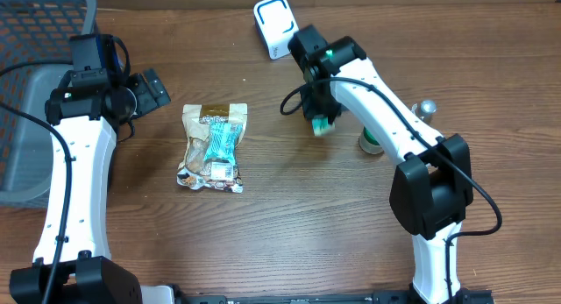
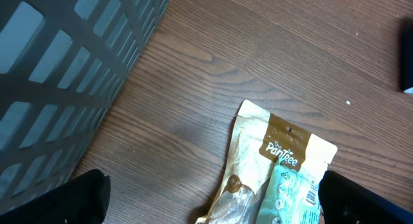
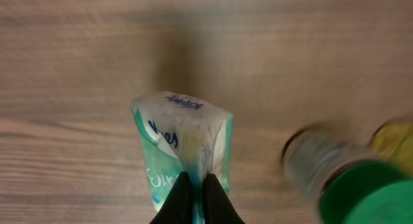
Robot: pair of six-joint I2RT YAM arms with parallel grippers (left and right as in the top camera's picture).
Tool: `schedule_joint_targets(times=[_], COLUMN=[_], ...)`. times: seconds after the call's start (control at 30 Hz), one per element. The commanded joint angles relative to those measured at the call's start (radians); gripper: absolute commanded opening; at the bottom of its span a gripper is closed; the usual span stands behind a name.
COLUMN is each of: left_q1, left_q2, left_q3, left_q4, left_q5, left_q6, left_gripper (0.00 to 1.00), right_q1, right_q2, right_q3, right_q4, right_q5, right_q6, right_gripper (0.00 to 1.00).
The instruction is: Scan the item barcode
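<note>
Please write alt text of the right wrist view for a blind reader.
The right gripper is shut on a teal and white tissue pack, wooden table behind. A blurred bottle with a green cap is at lower right.

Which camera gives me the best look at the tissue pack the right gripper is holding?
The right wrist view: the tissue pack fills the centre, its printed wrapper visible, pinched by the shut right gripper. Overhead shows only a small teal bit of it below that gripper. The left wrist view does not show it.
</note>
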Motion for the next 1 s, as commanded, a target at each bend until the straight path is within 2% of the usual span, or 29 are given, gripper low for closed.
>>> schedule_joint_targets(times=[0.0,0.27,0.3,0.37,0.4,0.7,0.87,0.97], left_q1=[0.008,0.008,0.008,0.008,0.008,0.008,0.008,0.008], left_q2=[0.005,0.005,0.005,0.005,0.005,0.005,0.005,0.005], left_q3=[0.008,0.008,0.008,0.008,0.008,0.008,0.008,0.008], left_q4=[0.004,0.004,0.004,0.004,0.004,0.004,0.004,0.004], left_q5=[-0.006,-0.006,-0.006,-0.006,-0.006,-0.006,-0.006,-0.006], left_q6=[0.003,0.003,0.004,0.004,0.004,0.003,0.003,0.003], left_gripper=[0.99,0.99,1.0,0.99,1.0,0.99,1.0,0.99], right_q1=[-0.004,-0.01,-0.01,-0.01,-0.01,0.005,0.008,0.013], right_q2=[0.003,0.003,0.003,0.003,0.003,0.003,0.003,0.003], right_q3=[-0.069,-0.165,-0.168,-0.171,-0.171,-0.171,-0.171,-0.171], right_q4=[0.0,0.008,0.007,0.008,0.011,0.104,0.203,0.323], right_q5=[-0.06,0.037,0.037,0.037,0.037,-0.028,-0.261,-0.549], right_q6=[0.093,0.105,0.116,0.12,0.12,0.128,0.127,0.127], right_gripper=[0.04,0.06,0.11,0.49,0.53,0.57,0.57,0.57])
